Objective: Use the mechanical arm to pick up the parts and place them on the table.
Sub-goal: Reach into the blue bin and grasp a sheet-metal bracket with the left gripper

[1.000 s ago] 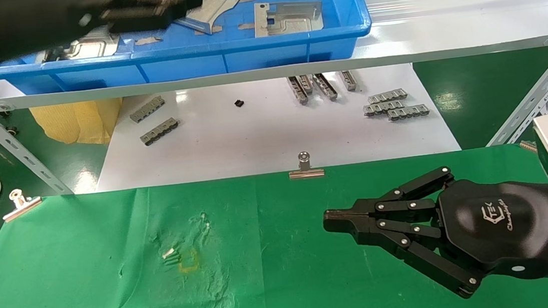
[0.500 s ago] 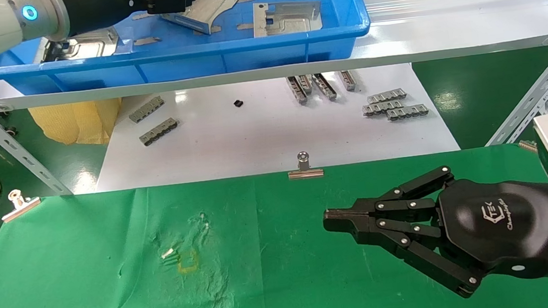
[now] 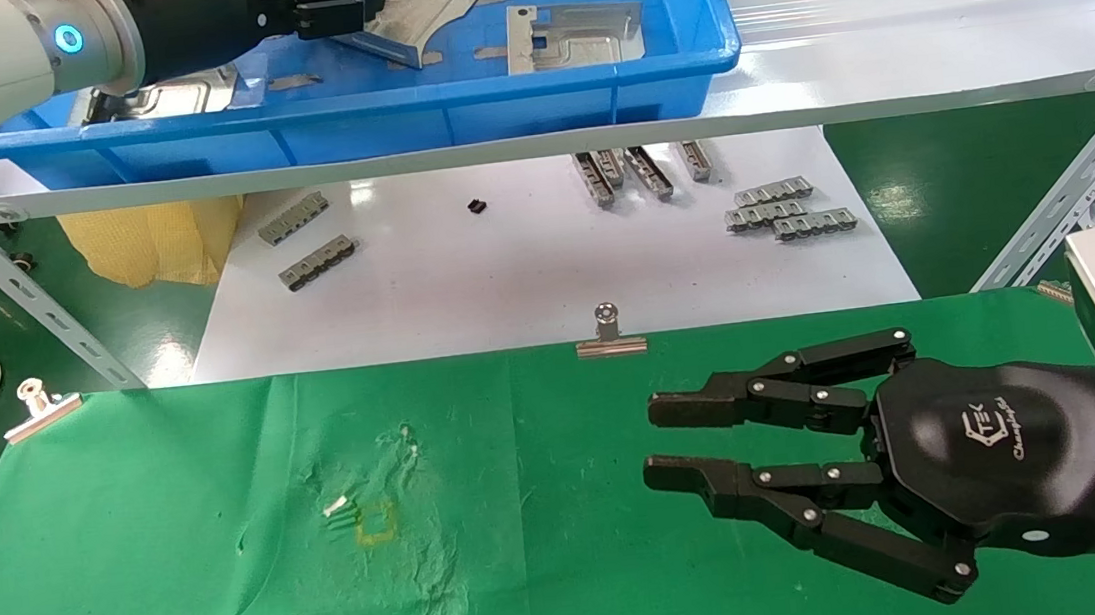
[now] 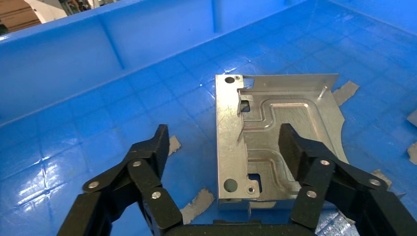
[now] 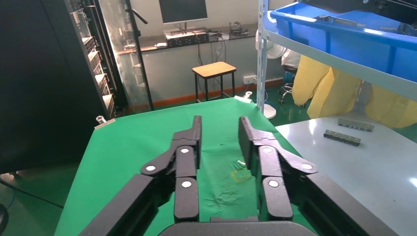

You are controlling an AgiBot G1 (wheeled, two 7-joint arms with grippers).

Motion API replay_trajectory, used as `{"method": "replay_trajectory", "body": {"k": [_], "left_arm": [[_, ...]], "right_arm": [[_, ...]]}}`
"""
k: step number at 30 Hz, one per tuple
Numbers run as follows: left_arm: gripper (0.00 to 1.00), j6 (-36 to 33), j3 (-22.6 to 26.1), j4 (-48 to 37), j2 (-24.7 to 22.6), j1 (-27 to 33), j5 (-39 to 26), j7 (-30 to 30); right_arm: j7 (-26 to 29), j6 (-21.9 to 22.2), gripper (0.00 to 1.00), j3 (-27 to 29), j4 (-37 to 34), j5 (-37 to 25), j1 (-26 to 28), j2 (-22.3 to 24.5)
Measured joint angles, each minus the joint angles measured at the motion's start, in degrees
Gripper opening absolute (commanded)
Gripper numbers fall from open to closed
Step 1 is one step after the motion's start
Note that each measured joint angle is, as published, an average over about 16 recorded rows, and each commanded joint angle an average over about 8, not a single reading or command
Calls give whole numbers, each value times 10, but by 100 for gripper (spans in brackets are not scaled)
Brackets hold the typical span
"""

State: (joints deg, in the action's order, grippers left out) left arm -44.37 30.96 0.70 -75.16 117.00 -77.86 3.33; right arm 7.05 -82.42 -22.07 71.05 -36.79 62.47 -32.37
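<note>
Up over the blue tray (image 3: 488, 102), the left hand (image 3: 348, 7) hangs low inside it with its fingers (image 4: 152, 152) spread wide apart, gripping nothing. Between those fingers, in the wrist view, lies one silver part (image 4: 275, 142), flat on the tray floor; one finger sits over its edge and the other stands off on bare blue, but whether either touches the metal is hard to tell. Just beyond the left hand's tips, further right in the tray, a second part (image 3: 574, 36) lies flat, and behind the left hand, under its arm, a third part (image 3: 170, 95) rests near the tray's near wall. Small grey slips (image 4: 196, 206) lie scattered on the tray floor beside the first part. Across to the right, the right hand (image 3: 649, 438) hovers over the green table (image 3: 182, 584), fingers parted and empty, well apart from the tray. Ahead of its tips sits a silver clip (image 3: 609, 332) on the table's far edge.
</note>
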Motion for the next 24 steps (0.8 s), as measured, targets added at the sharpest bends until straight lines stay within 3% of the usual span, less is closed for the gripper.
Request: {"method": "replay_trajectory", "body": {"k": [24], "left_arm": [[0,-16,-10,5,7,1,14,-17]], "right_arm": [[0,0,100,0,0,0,0,0]]}}
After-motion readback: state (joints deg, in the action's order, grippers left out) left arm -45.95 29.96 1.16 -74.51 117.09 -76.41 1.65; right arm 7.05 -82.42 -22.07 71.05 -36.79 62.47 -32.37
